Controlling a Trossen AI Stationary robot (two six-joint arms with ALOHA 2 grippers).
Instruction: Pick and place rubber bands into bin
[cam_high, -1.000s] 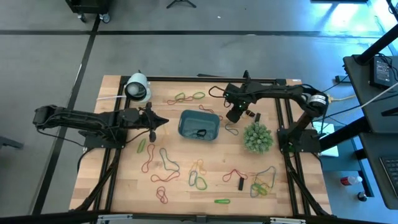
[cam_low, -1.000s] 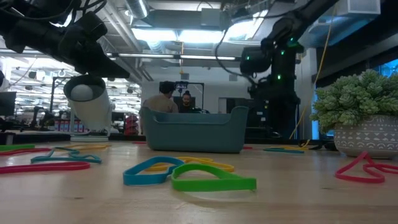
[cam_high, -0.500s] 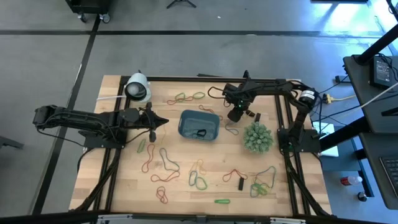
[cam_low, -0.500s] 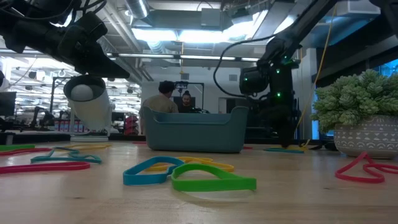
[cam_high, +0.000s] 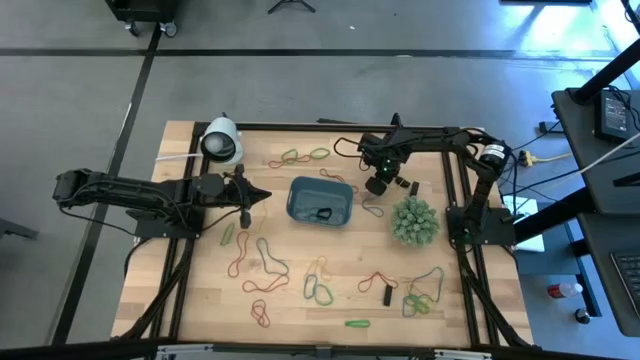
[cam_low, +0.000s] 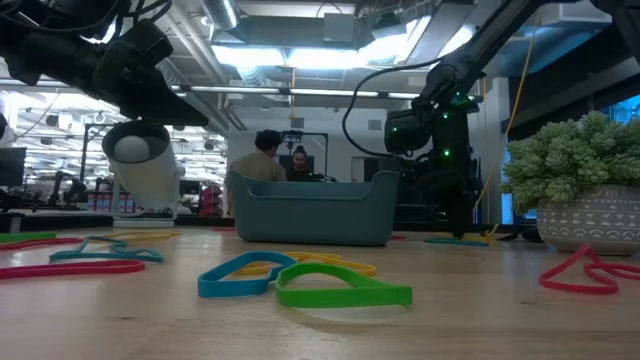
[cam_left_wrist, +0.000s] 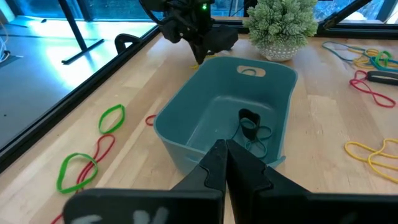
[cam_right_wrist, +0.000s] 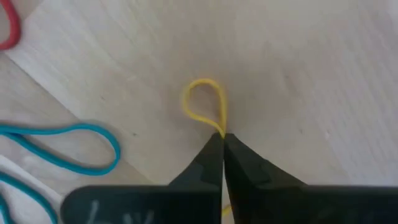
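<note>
Two claws closed. Right gripper (cam_right_wrist: 222, 138) down at the tabletop just beside the teal bin (cam_high: 320, 201), pinched on a yellow rubber band (cam_right_wrist: 204, 104) looping out past its tips; teal band (cam_right_wrist: 68, 146) nearby. Left gripper (cam_left_wrist: 224, 147) shut on nothing, poised just outside the bin's near wall.

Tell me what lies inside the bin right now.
In the bin, a few dark and teal rubber bands lie tangled on its floor. The near wall hides the closest strip of floor in the left wrist view.
</note>
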